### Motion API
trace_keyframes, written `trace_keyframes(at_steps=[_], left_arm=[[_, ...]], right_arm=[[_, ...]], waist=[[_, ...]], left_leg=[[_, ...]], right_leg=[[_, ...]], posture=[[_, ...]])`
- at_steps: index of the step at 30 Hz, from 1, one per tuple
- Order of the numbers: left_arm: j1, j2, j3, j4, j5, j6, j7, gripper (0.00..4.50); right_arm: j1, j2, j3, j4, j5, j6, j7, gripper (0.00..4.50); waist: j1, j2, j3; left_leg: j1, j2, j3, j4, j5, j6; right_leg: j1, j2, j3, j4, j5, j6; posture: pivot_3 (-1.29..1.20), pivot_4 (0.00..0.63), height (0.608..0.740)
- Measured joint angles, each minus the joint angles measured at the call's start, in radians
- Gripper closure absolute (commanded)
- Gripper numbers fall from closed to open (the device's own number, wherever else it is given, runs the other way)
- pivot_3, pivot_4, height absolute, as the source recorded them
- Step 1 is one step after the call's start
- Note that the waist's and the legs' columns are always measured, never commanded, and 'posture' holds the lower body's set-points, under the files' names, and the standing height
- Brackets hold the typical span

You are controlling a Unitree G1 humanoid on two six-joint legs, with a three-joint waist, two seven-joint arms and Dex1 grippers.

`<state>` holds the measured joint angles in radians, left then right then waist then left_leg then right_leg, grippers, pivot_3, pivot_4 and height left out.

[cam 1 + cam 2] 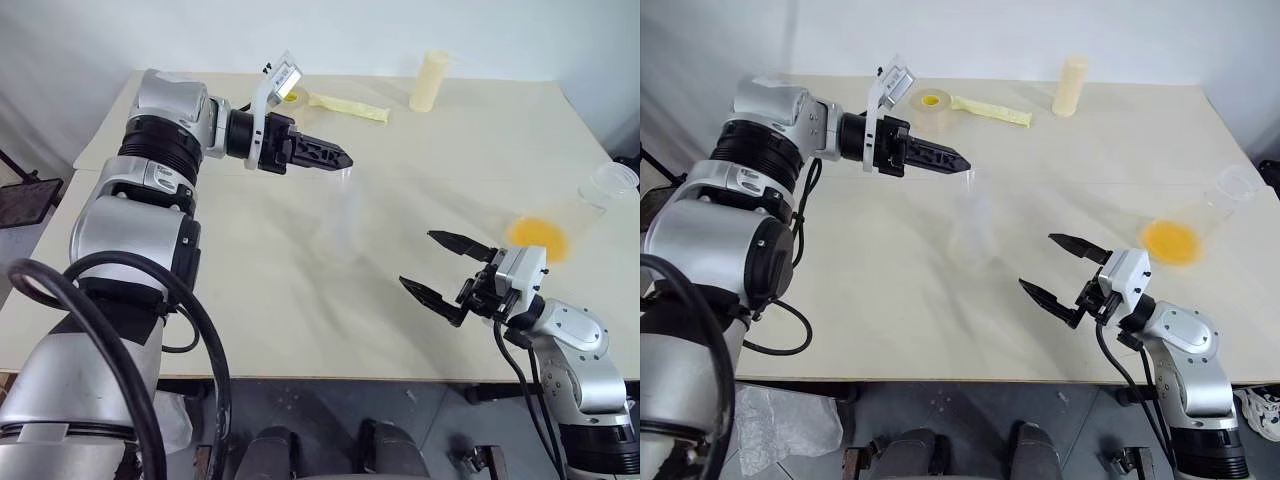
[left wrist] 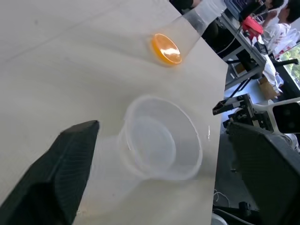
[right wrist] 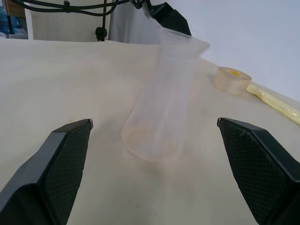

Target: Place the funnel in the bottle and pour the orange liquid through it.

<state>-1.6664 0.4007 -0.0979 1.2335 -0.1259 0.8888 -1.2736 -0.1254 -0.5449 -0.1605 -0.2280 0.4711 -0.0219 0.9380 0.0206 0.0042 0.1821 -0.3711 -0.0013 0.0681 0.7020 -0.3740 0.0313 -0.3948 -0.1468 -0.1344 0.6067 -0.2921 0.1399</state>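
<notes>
The clear bottle (image 1: 340, 232) stands upright mid-table. A clear funnel (image 2: 154, 140) sits in its neck, its flared rim (image 3: 182, 43) above the neck. My left gripper (image 2: 164, 126) hovers at the funnel's rim (image 1: 968, 178), open, one finger on each side and not touching it. The orange liquid (image 1: 538, 236) pools in a clear conical flask (image 1: 605, 188) standing upright at the right edge. My right gripper (image 1: 447, 267) is open and empty, low over the table between bottle and flask, pointing at the bottle (image 3: 152, 136).
At the far side are a clear tape roll with a yellow core (image 1: 290, 96), a pale yellow strip (image 1: 348, 107) and a cream cylinder (image 1: 430, 82). The table's right edge (image 1: 600, 130) runs close to the flask.
</notes>
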Motion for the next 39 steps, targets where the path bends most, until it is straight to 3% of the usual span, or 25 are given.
trace_keyframes(at_steps=[5, 13, 17, 25, 39], left_arm=[[0.067, 0.047, 0.074, -0.090, -0.017, -0.144, 0.022, 0.02], [0.497, 0.086, 0.313, -0.471, -0.165, -0.507, 0.103, 0.02], [0.648, 0.073, 0.358, -0.614, -0.225, -0.626, 0.096, 0.02], [0.990, 0.060, 0.381, -0.750, -0.345, -0.852, -0.164, 0.02], [1.053, 0.166, 0.348, -0.664, -0.340, -1.012, -0.227, 0.02]], right_arm=[[0.026, 0.000, -0.009, -0.009, -0.001, 0.000, -0.021, 0.00], [0.154, 0.020, -0.032, -0.113, -0.033, 0.011, -0.159, 0.00], [0.167, 0.039, -0.031, -0.122, -0.076, 0.012, -0.222, 0.00], [0.196, 0.076, -0.096, -0.124, -0.182, 0.045, -0.426, 0.00], [0.416, 0.076, -0.396, -0.203, -0.126, 0.132, -0.526, 0.00]], waist=[[-0.002, 0.000, 0.000], [-0.008, 0.000, 0.000], [0.000, 0.000, 0.000], [0.002, 0.001, -0.002], [0.001, 0.001, -0.002]], left_leg=[[0.001, 0.000, -0.002, 0.000, 0.000, 0.000], [0.001, 0.000, -0.008, 0.003, 0.000, 0.000], [0.000, 0.000, -0.009, 0.006, 0.000, 0.000], [0.000, 0.000, -0.005, 0.007, 0.000, 0.000], [0.001, 0.000, -0.003, 0.008, 0.000, 0.000]], right_leg=[[0.000, -0.001, 0.000, 0.002, 0.000, 0.000], [-0.001, -0.002, 0.000, 0.006, 0.000, 0.000], [-0.001, -0.002, 0.000, 0.006, 0.000, 0.000], [0.000, -0.002, -0.001, 0.007, 0.000, 0.000], [0.002, -0.002, 0.001, 0.006, 0.000, 0.000]], posture=[[0.00, 0.150, 0.740], [0.00, 0.150, 0.740], [0.00, 0.150, 0.740], [0.00, 0.150, 0.740], [0.00, 0.150, 0.740]])
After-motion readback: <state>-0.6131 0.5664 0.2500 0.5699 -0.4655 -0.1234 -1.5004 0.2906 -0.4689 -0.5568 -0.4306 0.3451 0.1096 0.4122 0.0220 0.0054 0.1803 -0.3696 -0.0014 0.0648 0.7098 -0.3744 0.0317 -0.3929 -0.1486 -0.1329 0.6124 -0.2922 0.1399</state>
